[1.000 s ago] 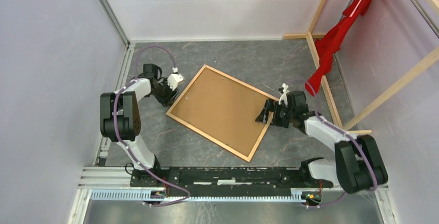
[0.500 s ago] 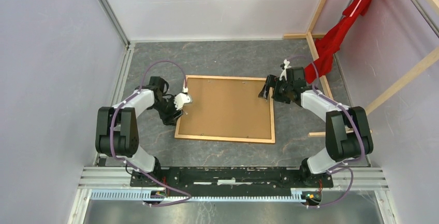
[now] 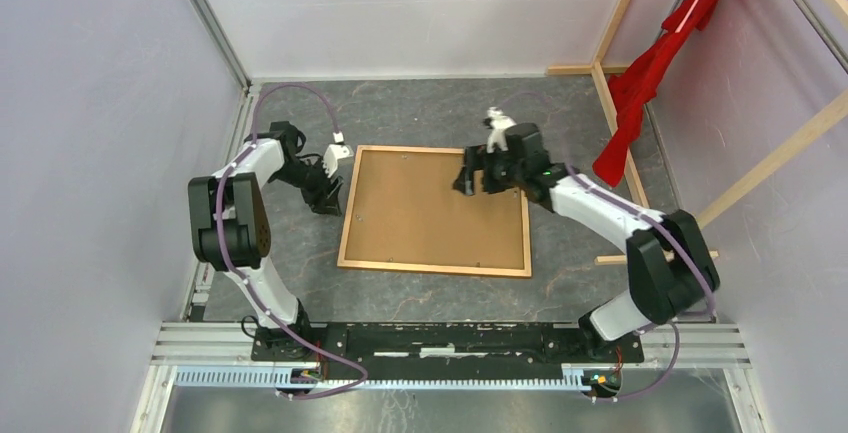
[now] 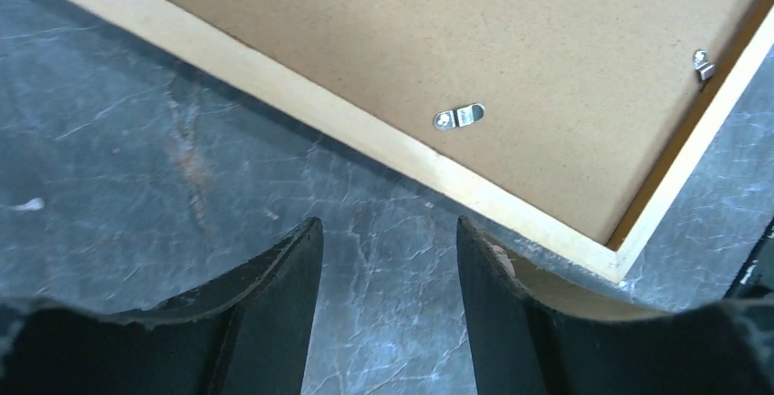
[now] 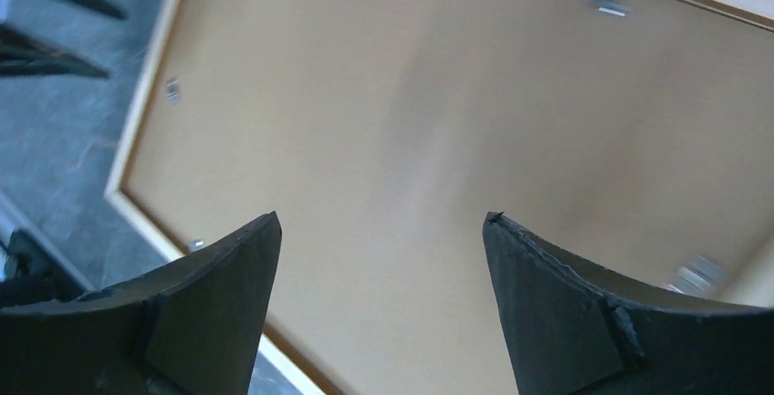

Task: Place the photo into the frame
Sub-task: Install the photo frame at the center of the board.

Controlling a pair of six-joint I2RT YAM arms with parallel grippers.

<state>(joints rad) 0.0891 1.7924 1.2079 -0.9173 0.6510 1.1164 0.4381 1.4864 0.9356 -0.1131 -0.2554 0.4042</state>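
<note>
Frame [image 3: 435, 270] back-up, table [image 3: 420, 113] visible past all four edges; left gripper [image 3: 328, 195] parted just off left edge, right gripper [image 3: 466, 180] parted above backing board [image 3: 420, 223]

Overhead camera sees the table [image 3: 420, 103]; both close wrist views share the frame [image 3: 435, 270].

frame [image 3: 435, 270]: thin wood is looking smooth and orange-brown; its back edge is showing paler in the left wrist view
backing board [image 3: 430, 213]: pressed fibreboard is looking matt and finely speckled
clips [image 4: 458, 117]: bright metal is glinting
table [image 3: 420, 113]: dark grey marbled surface is showing white veins; a faint sheen is lying on it
left gripper [image 4: 388, 231]: black plastic is looking matt; its edges are looking rough
right gripper [image 5: 381, 220]: matt black plastic is showing
cloth [image 3: 650, 68]: red fabric is looking soft and matt
beams [image 3: 622, 8]: pale bare wood is showing
</note>
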